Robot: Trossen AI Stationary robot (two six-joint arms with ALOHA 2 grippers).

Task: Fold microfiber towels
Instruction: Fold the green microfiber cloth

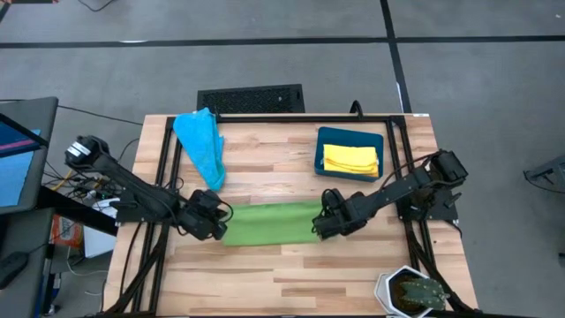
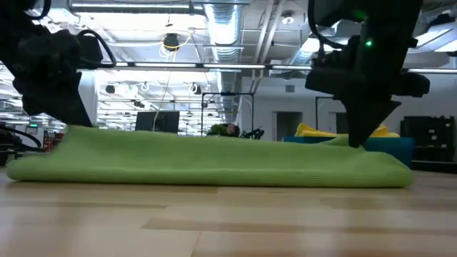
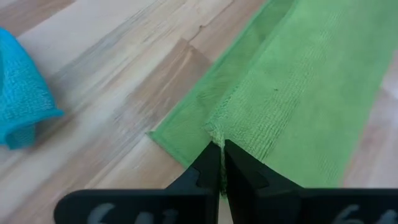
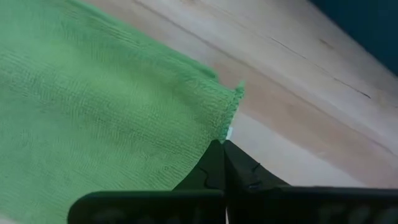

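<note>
free: bare table in front of green towel | blocked behind: blue towel, teal bin

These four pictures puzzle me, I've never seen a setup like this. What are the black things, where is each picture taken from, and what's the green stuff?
The black things are two robot arms at a wooden table. One picture looks straight down on it, one looks level across the tabletop, and two come from cameras on the arms' wrists.

The green stuff is a green towel, folded into a long strip in the middle. The left end effector is shut on one end of it and the right end effector is shut on the other end.

Also on the table: a crumpled light blue towel, a dark teal bin with a folded yellow towel inside, and a white pot near a corner.
</note>
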